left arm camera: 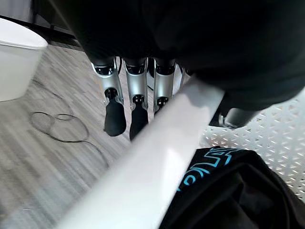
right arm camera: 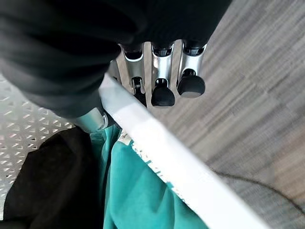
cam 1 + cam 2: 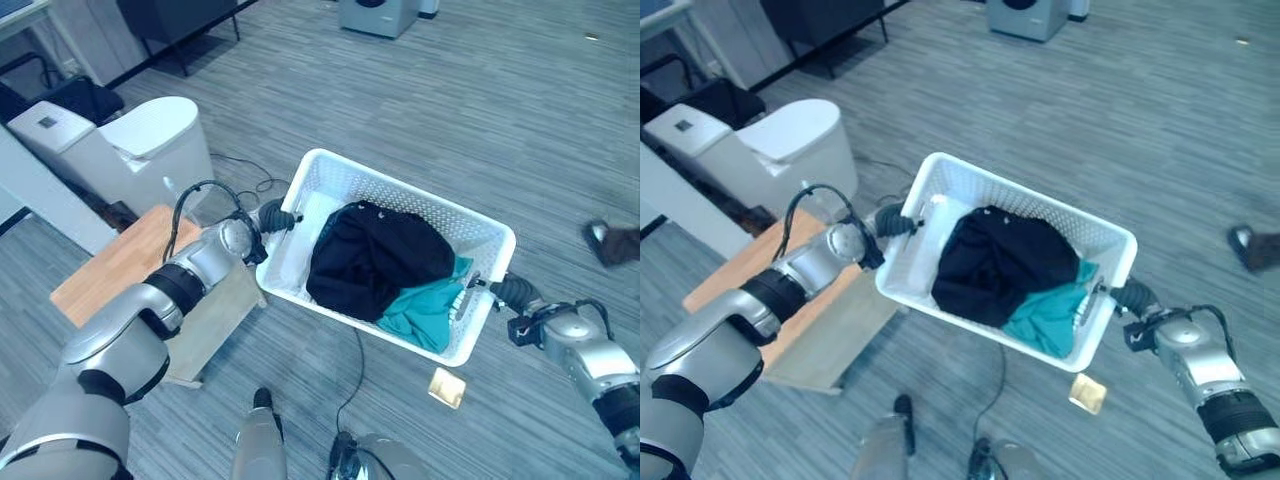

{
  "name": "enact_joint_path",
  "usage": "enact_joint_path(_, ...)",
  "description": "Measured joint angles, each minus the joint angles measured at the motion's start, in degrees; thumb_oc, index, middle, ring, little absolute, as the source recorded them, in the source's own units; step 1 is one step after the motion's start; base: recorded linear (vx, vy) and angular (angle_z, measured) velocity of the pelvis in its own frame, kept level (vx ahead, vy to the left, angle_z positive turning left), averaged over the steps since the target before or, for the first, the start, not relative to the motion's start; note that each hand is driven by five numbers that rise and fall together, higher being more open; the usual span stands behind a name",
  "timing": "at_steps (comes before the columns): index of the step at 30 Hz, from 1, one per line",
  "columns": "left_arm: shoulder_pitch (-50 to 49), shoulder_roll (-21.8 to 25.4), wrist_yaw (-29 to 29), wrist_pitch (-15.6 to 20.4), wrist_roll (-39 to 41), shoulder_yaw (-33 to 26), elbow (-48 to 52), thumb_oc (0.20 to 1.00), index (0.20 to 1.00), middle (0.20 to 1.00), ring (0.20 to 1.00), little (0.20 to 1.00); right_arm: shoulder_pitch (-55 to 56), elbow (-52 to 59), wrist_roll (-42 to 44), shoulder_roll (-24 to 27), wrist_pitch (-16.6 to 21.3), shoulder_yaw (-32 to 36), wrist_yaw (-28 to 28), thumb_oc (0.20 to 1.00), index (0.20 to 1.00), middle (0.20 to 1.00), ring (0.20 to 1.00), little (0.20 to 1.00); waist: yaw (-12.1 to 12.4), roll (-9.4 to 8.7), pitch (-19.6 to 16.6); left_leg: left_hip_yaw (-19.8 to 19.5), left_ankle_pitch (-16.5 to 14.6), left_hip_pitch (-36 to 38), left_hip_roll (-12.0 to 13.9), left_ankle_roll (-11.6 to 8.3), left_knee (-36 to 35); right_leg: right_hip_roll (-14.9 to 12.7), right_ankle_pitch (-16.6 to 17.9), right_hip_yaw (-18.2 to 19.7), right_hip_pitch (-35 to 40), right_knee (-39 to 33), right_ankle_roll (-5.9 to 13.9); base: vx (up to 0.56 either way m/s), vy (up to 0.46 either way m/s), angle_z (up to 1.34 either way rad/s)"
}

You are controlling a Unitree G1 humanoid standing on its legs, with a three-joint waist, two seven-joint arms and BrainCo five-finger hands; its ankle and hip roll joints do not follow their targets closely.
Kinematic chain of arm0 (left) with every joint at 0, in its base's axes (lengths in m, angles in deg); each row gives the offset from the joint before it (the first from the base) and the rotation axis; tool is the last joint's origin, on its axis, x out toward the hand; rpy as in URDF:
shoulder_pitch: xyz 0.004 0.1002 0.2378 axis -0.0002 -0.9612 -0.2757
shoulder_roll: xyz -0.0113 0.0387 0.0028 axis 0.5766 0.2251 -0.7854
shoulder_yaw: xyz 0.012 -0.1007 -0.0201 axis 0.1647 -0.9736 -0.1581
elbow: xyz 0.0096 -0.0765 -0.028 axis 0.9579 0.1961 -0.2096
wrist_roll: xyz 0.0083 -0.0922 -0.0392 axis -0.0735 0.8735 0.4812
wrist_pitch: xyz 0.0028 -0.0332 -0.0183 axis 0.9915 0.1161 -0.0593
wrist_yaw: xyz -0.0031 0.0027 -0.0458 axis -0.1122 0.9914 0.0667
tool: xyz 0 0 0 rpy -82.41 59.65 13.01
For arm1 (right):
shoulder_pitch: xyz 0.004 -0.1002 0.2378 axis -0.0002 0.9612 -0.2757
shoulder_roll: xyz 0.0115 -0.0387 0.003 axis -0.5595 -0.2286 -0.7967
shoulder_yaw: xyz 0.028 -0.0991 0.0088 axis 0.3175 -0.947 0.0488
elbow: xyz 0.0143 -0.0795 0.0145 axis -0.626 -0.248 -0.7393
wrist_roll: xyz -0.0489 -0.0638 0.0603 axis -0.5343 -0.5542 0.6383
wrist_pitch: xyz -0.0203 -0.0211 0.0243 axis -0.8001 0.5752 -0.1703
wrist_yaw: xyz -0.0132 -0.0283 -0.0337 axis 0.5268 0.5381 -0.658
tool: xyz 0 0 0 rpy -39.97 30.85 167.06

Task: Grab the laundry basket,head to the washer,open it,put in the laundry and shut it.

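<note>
Floor: grey wood-plank flooring (image 3: 480,110) ran all around me, with a loop of black cable lying near the toilet.
Laundry basket: the white perforated laundry basket (image 3: 330,178) was raised clear of the floor, held between my two hands, one at each short end.
Laundry: a black garment (image 3: 375,255) was heaped in the middle of the basket, and a teal garment (image 3: 425,310) lay partly under it toward my right-hand end.
Left hand: my left hand (image 1: 136,93) gripped the basket's rim at the left end, fingers hooked down the outside wall and thumb inside.
Right hand: my right hand (image 2: 164,78) clamped the rim at the right end the same way, fingers outside and thumb pressed inside by the teal cloth.
Washer: a grey washing machine (image 3: 1028,14) stood well away, at the far edge of the room.
Nearby: a white toilet (image 3: 140,150) stood on my left, with a low wooden table (image 3: 125,260) just below my left arm.
Small things: a small tan square (image 3: 447,387) lay on the floor under the basket's right end, and a person's shoe (image 3: 605,240) showed at the far right.
</note>
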Motion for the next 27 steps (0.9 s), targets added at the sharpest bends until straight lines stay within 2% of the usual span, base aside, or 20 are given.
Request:
enact_joint_path(1, -0.5, 1.1, 0.0, -0.1, 0.0, -0.2, 0.0, 0.2, 0.2, 0.2, 0.2, 0.2, -1.2, 0.1, 0.0, -0.1, -0.1, -0.6, -0.2, 0.2, 0.2, 0.2, 0.2, 0.2, 2.2, 0.86, 0.3, -2.8, -1.0, -0.8, -3.2, 0.39, -3.6, 1.3, 0.8, 1.9, 1.0, -2.9, -0.35, 0.41, -0.068, -1.87)
enact_joint_path(2, -1.2, 3.1, -0.6, -0.8, 0.0, -0.9, 0.5, 0.2, 0.2, 0.2, 0.2, 0.2, -3.0, 1.0, 0.0, -0.8, -0.1, -1.8, -0.5, 0.2, 0.2, 0.2, 0.2, 0.2, 5.9, 2.42, 1.2, -1.1, -0.9, -1.1, -4.4, 0.57, -12.1, 4.0, 4.7, 1.5, 3.0, -6.8, -2.78, 0.57, -0.024, -1.63)
enact_joint_path(3, -2.0, 5.5, -1.5, -0.7, 0.0, -1.8, 0.5, 0.2, 0.2, 0.2, 0.2, 0.2, -3.2, 1.3, 0.0, -2.9, 0.0, -3.9, -0.5, 0.2, 0.2, 0.2, 0.2, 0.2, 6.0, 2.41, 1.7, 0.4, -0.6, -5.0, -5.1, 0.17, -15.5, 6.9, 2.9, 1.2, 5.9, -8.7, -3.57, 0.76, 0.028, -1.24)
enact_joint_path(5, -4.4, 7.1, -1.6, -1.0, 1.2, -4.2, 2.6, 0.2, 0.2, 0.2, 0.2, 0.2, -3.1, 1.2, 0.0, -4.7, -0.1, -5.2, -0.9, 0.2, 0.2, 0.2, 0.2, 0.2, 6.9, 1.48, 2.2, 5.1, -1.1, -7.0, -3.7, 1.03, -13.7, 8.5, 0.0, 3.1, 7.7, -7.2, -2.94, 0.55, 0.083, -0.46)
enact_joint_path(6, -7.1, 9.4, -1.7, -1.4, 1.9, -4.3, 5.0, 0.2, 0.2, 0.2, 0.2, 0.2, -3.0, 1.0, -0.1, -5.9, -0.2, -5.6, -1.3, 0.2, 0.2, 0.2, 0.2, 0.2, 8.1, 1.02, 1.9, 8.6, -2.3, -6.4, -1.9, 3.94, -11.7, 9.0, -1.6, 5.0, 9.9, -6.6, -2.99, 0.39, 0.048, -0.52)
enact_joint_path(8, -8.7, 9.9, -1.9, -1.2, 2.0, -4.7, 6.1, 0.2, 0.2, 0.2, 0.2, 0.2, -1.1, 0.8, -0.8, -8.0, -0.2, -4.9, -1.3, 0.2, 0.2, 0.2, 0.2, 0.2, 8.4, -1.49, 1.2, 8.2, -2.5, -4.1, -3.9, 5.6, -7.2, 7.6, -3.7, 5.8, 14.1, -8.5, 0.18, 0.55, 0.127, -0.2)
enact_joint_path(10, -10.0, 10.5, -2.0, -0.8, 2.0, -5.1, 6.4, 0.2, 0.2, 0.2, 0.2, 0.2, -0.4, 0.7, -1.4, -9.1, -0.4, -5.1, -1.5, 0.2, 0.2, 0.2, 0.2, 0.2, 8.3, -2.45, -0.1, 6.5, -0.5, 3.5, -4.8, 9.83, -10.7, 7.7, -4.4, 6.9, 13.9, -2.8, 2.45, 0.54, 0.195, -0.11)
enact_joint_path(11, -11.8, 11.2, -1.9, -1.1, 2.0, -7.6, 7.1, 0.2, 0.2, 0.2, 0.2, 0.2, -0.6, 0.5, -2.2, -11.1, -0.4, -4.7, -1.5, 0.2, 0.2, 0.2, 0.2, 0.2, 8.0, -2.84, -0.1, 6.8, 2.2, 5.5, -4.0, 11.54, -12.4, 6.7, -5.7, 6.6, 9.1, 10.2, 7.83, 0.42, 0.187, -0.44)
enact_joint_path(12, -14.9, 11.4, -1.8, -1.2, 2.0, -10.5, 7.7, 0.2, 0.2, 0.2, 0.2, 0.2, -0.4, 1.0, -3.5, -13.4, -0.5, -3.5, -1.3, 0.2, 0.2, 0.2, 0.2, 0.2, 8.0, -3.25, -0.3, 10.0, 3.6, 7.7, -2.6, 12.85, -13.0, 4.0, -3.2, 4.7, 2.1, 25.9, 15.19, 0.42, 0.19, -0.48)
enact_joint_path(14, -17.6, 11.6, -1.8, -1.3, 2.0, -10.7, 8.2, 0.2, 0.2, 0.2, 0.2, 0.2, 1.9, 2.8, -5.9, -13.8, -1.0, -3.3, -1.4, 0.2, 0.2, 0.2, 0.2, 0.2, 6.2, -2.59, -0.9, 9.5, -2.4, 11.1, -3.3, 14.59, -9.8, -4.4, -2.8, 3.3, -4.8, 41.1, 16.27, 0.36, 0.156, -0.2)
enact_joint_path(16, -17.4, 11.4, -1.9, -1.3, 2.0, -10.9, 8.5, 0.2, 0.2, 0.2, 0.2, 0.2, 1.7, 0.6, -6.3, -15.4, -1.2, -2.9, -1.9, 0.2, 0.2, 0.2, 0.2, 0.2, 5.4, -2.27, -0.9, 9.8, -3.1, 15.4, -2.8, 12.95, -9.2, -11.6, -1.0, 2.8, -9.3, 46.8, 17.83, 0.3, 0.096, -0.06)
enact_joint_path(18, -16.8, 11.3, -1.9, -1.2, 2.0, -12.3, 8.9, 0.2, 0.2, 0.2, 0.2, 0.2, 2.0, 0.8, -6.3, -15.4, -1.0, -2.9, -2.7, 0.2, 0.2, 0.2, 0.2, 0.2, 4.0, -1.36, -0.9, 6.3, -4.5, 19.5, -1.5, 14.12, -11.1, -13.6, -0.1, 3.4, -12.1, 40.7, 16.93, 0.39, 0.035, 0.2)
enact_joint_path(20, -14.9, 10.1, -1.8, -1.4, 1.9, -12.6, 8.4, 0.2, 0.2, 0.2, 0.2, 0.2, 1.3, 0.4, -6.3, -15.3, -0.6, -0.9, -2.7, 0.2, 0.2, 0.2, 0.2, 0.2, 1.8, 2.81, 0.3, 0.7, -7.0, 26.3, 3.1, 11.64, -15.6, -9.4, 1.6, 3.1, -14.9, 22.0, 12.41, 0.55, -0.127, 0.49)
enact_joint_path(21, -14.6, 9.3, -2.0, -1.3, 1.8, -12.6, 7.6, 0.2, 0.2, 0.2, 0.2, 0.2, 2.0, 0.6, -6.3, -15.0, -0.6, -1.0, -2.8, 0.2, 0.2, 0.2, 0.2, 0.2, -0.2, 2.25, 0.1, 0.3, -6.8, 26.4, 3.3, 11.33, -14.1, -9.1, 4.4, 4.1, -15.2, 12.7, 11.16, 0.58, -0.191, 0.75)
enact_joint_path(22, -14.5, 7.4, -1.5, -1.6, 1.6, -12.9, 6.8, 0.2, 0.2, 0.2, 0.2, 0.2, 3.1, 1.0, -6.3, -13.9, -0.5, -1.0, -2.8, 0.2, 0.2, 0.2, 0.2, 0.2, -0.6, 2.54, -0.2, -1.7, -8.1, 27.5, 3.5, 13.28, -14.0, -8.8, 6.0, 5.3, -16.8, 8.3, 10.99, 0.43, -0.129, 1.15)
enact_joint_path(23, -14.3, 5.4, -1.6, -1.9, 1.4, -12.7, 5.4, 0.2, 0.2, 0.2, 0.2, 0.2, 4.2, 1.1, -6.3, -12.8, -0.6, -0.7, -2.9, 0.2, 0.2, 0.2, 0.2, 0.2, -2.3, 3.32, -0.5, -4.7, -9.9, 29.1, 4.6, 11.63, -14.1, -6.7, 10.0, 9.4, -16.8, -5.7, 12.79, 0.45, -0.134, 1.13)
enact_joint_path(24, -13.8, 4.7, -1.8, -2.0, 1.3, -12.2, 4.4, 0.2, 0.2, 0.2, 0.2, 0.2, 4.7, 1.0, -6.2, -12.8, -0.9, -0.7, -2.9, 0.2, 0.2, 0.2, 0.2, 0.2, -3.1, 1.73, -0.6, -4.6, -10.5, 29.4, 4.3, 9.99, -13.1, -8.0, 11.7, 11.4, -16.7, -9.8, 14.14, 0.45, -0.143, 1.15)
enact_joint_path(25, -13.9, 4.3, -1.8, -2.1, 1.2, -11.7, 3.8, 0.2, 0.2, 0.2, 0.2, 0.2, 5.4, 1.1, -6.3, -13.0, -1.1, -0.8, -3.0, 0.2, 0.2, 0.2, 0.2, 0.2, -3.5, 0.17, -1.5, -5.0, -11.6, 30.8, 4.0, 8.27, -13.5, -9.2, 11.0, 11.4, -16.4, -10.3, 14.51, 0.33, -0.106, 0.96)
enact_joint_path(26, -13.7, 3.7, -1.8, -2.1, 1.1, -10.3, 2.6, 0.2, 0.2, 0.2, 0.2, 0.2, 6.4, 1.0, -6.2, -13.1, -1.1, -0.8, -3.1, 0.2, 0.2, 0.2, 0.2, 0.2, -4.3, -1.22, -3.0, -6.1, -14.2, 32.4, 4.2, 4.82, -13.8, -10.6, 7.3, 11.7, -15.2, -10.6, 16.99, 0.31, -0.095, 1.03)
enact_joint_path(27, -13.6, 1.0, -1.5, -2.2, 1.0, -10.3, 0.7, 0.2, 0.2, 0.2, 0.2, 0.2, 3.1, -4.0, -6.3, -13.5, -1.1, -0.5, -2.7, 0.2, 0.2, 0.2, 0.2, 0.2, -4.2, 1.45, -3.5, -6.1, -18.4, 33.3, 6.9, -0.35, -12.2, -8.2, 13.9, 8.4, -15.5, -5.8, 16.08, 0.42, -0.148, 0.86)
